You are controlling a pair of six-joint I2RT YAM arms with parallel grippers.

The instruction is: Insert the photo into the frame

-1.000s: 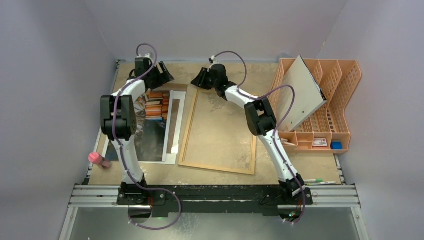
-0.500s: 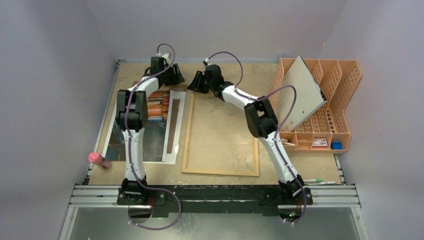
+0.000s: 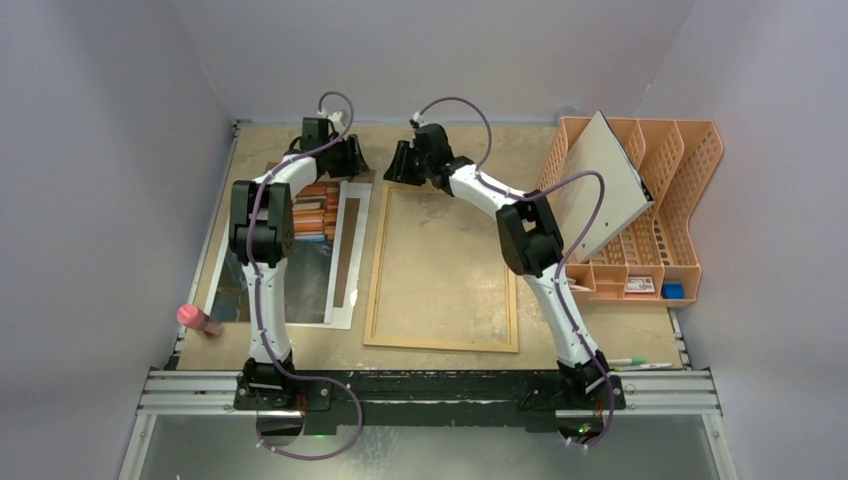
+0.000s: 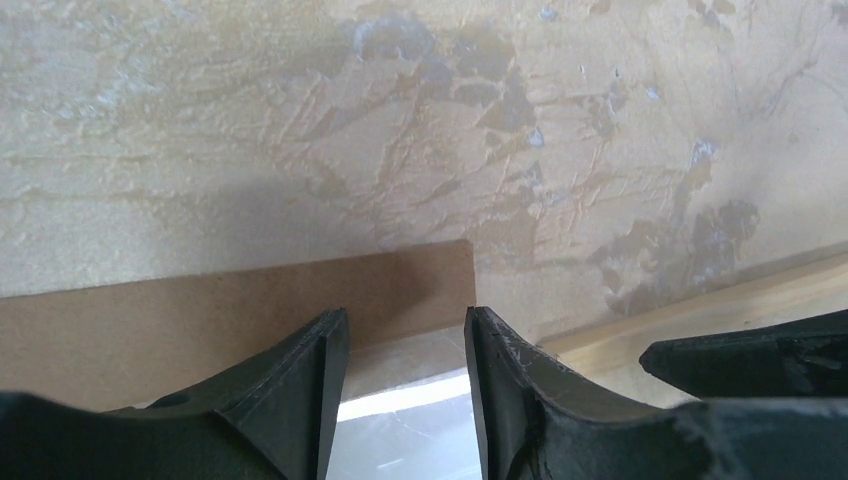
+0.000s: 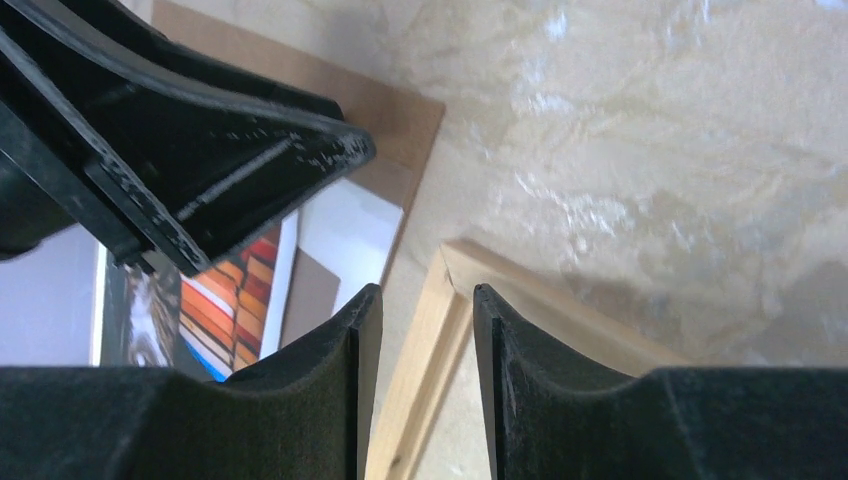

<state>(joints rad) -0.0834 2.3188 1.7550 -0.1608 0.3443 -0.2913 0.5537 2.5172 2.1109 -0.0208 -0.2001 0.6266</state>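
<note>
Left fingers [image 4: 300, 390]: part-way apart and narrower than a second ago, with nothing seen between them. The left gripper [image 4: 405, 318] hangs over the far right corner of a brown fibreboard sheet [image 4: 200, 310].
Right fingers [image 5: 540, 400]: a narrow gap, the same as a second ago. The right gripper [image 5: 425, 295] sits at the far-left corner of the frame [image 3: 441, 343], whose left rail runs under the gap. Whether the fingers pinch the rail cannot be told.
Left arm: it has swung right along the far end of the table, so the two grippers are now just beside each other.
Frame: a second ago it lay skewed. It now lies square to the table's edges and has not moved in the last half second. Bare tabletop shows through it, so it is empty.
Photo [image 3: 312, 212]: flat on the table left of the frame, partly under the left arm and not yet in the frame.
White mat [image 5: 345, 235]: lies along the photo's right edge, between the photo and the frame.
Meaning: the frame looks lined up, and the left gripper is probably closing for a pick at the stack's corner.
Risk: the fingers are over fibreboard and mat, so they may lift those instead of the print.
Farther out: the orange file rack [image 3: 690, 200] and its leaning grey-white board [image 3: 598, 185] are unchanged.
</note>
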